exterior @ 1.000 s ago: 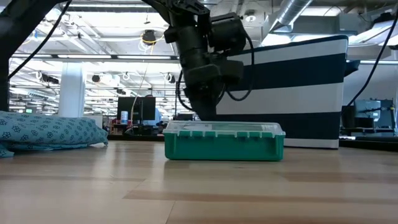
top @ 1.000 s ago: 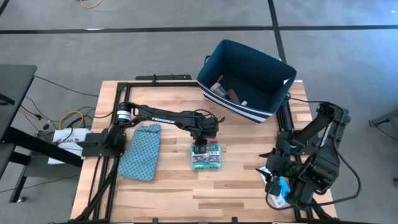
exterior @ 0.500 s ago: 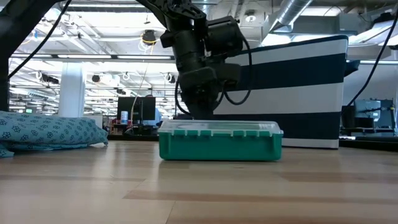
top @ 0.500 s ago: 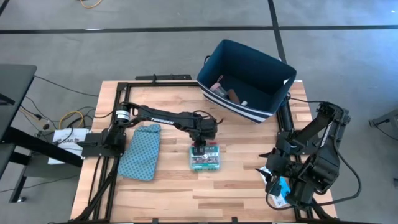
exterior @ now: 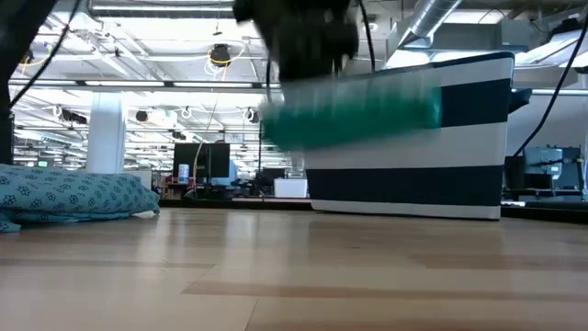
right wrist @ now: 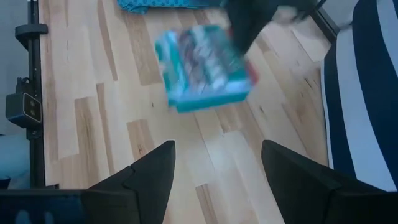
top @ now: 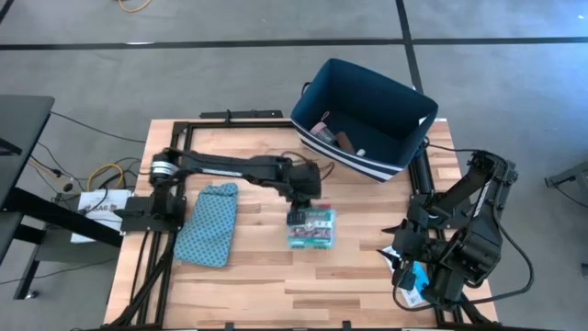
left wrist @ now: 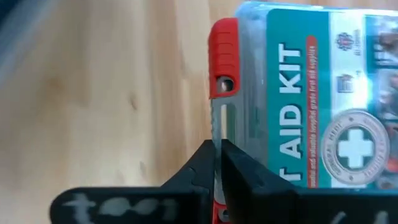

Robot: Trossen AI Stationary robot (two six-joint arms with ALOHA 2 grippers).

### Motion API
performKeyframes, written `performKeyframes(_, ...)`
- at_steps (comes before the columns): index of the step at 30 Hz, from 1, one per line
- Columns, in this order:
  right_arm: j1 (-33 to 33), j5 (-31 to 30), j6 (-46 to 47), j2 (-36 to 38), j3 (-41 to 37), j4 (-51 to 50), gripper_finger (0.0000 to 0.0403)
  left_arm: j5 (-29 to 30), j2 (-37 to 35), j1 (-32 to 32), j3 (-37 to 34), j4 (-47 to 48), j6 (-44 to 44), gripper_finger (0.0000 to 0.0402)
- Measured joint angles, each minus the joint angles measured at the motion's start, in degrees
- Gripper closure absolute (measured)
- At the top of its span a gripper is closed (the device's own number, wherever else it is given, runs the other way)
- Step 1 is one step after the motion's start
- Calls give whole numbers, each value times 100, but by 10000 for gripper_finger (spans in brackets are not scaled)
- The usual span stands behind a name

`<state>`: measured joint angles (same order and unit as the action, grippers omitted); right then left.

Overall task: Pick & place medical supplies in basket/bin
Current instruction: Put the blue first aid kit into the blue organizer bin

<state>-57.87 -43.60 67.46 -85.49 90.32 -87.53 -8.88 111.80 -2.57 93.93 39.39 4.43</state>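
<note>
The green printed flat box [top: 312,229] reads "AID KIT" and has red latches. It hangs in the air, blurred in the low view [exterior: 354,114]. My left gripper [top: 296,218] is shut on it at its left edge. The dark navy bin [top: 363,118] with white stripes stands at the table's far right, with a pink item [top: 321,130] and a brown bar [top: 344,141] inside. My right gripper [right wrist: 214,177] is open and waits at the table's near right corner, touching nothing. My left gripper pinches the box's thin side rim [left wrist: 217,127] between its two fingers [left wrist: 202,165], just beside a red latch [left wrist: 224,56]. The fingers come from above, pointing down, at the box's left edge. The box is lifted clear of the table and slightly tilted.
A teal patterned cloth pouch [top: 208,223] lies flat on the table's left part, near the left arm's base. The bin's striped wall [exterior: 441,138] rises behind the lifted box. Bare wood [top: 276,276] stretches along the near edge. The right arm [top: 455,234] fills the near right corner.
My left gripper has shut on the box, risen and shifted a little toward the table's right. The green box first slid slightly on the table, then came up clear of it and now hangs in front of the bin's wall, tilted.
</note>
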Motion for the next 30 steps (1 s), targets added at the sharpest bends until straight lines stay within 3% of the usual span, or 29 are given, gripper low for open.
performKeyframes(4, 4, -1, 2, -2, 0, 76, 168, 540, -558, 2, 579, 221, 104, 400)
performKeyframes(9, 40, -13, -46, -2, 0, 122, 168, 2245, -642, -95, 2034, -119, 1187, 401)
performKeyframes(16, 178, -8, -52, -2, 0, 125, 168, 1952, 488, -973, 4115, -881, 1592, 401)
performKeyframes(18, 217, 1, -51, -2, 0, 120, 168, 1952, 568, -1339, 3809, -1779, 1442, 401)
performKeyframes(21, 227, 3, -134, -2, 0, 93, 168, 1969, 807, -1875, 3535, -2274, 1138, 401)
performKeyframes(25, 251, 18, -151, -2, 2, 48, 168, 1860, 1362, -2372, 3488, -2055, 360, 401)
performKeyframes(30, 251, 18, -151, -4, 2, 32, 168, 1646, 1827, -2661, 3517, -2281, 305, 401)
